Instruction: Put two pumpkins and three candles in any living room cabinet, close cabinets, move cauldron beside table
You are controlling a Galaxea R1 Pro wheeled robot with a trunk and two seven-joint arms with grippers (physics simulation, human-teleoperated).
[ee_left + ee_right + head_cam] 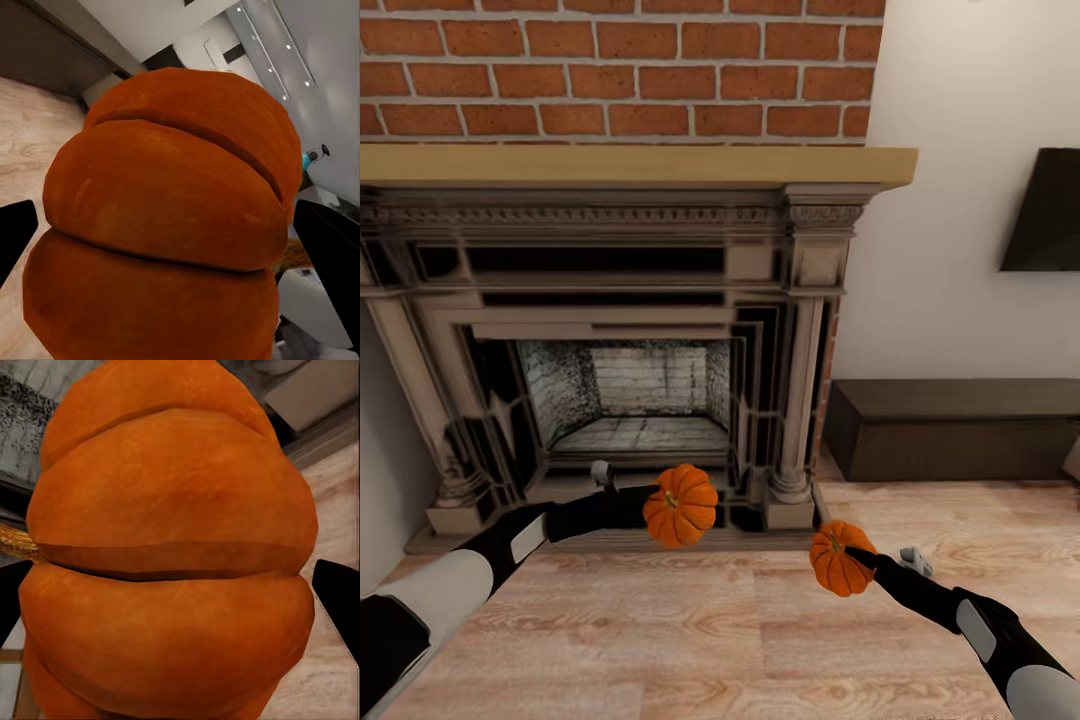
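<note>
Head view alone shows both pumpkins (680, 505) (840, 558) held before the fireplace (630, 330).

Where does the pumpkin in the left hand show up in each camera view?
Head view: the left-hand pumpkin hangs low centre, before the fireplace.
Left wrist view: the same pumpkin bulks large at centre, between the dark fingers.
Right wrist view: not that one; the fruit there is the other pumpkin.
Shared landmark: the wood floor.
</note>
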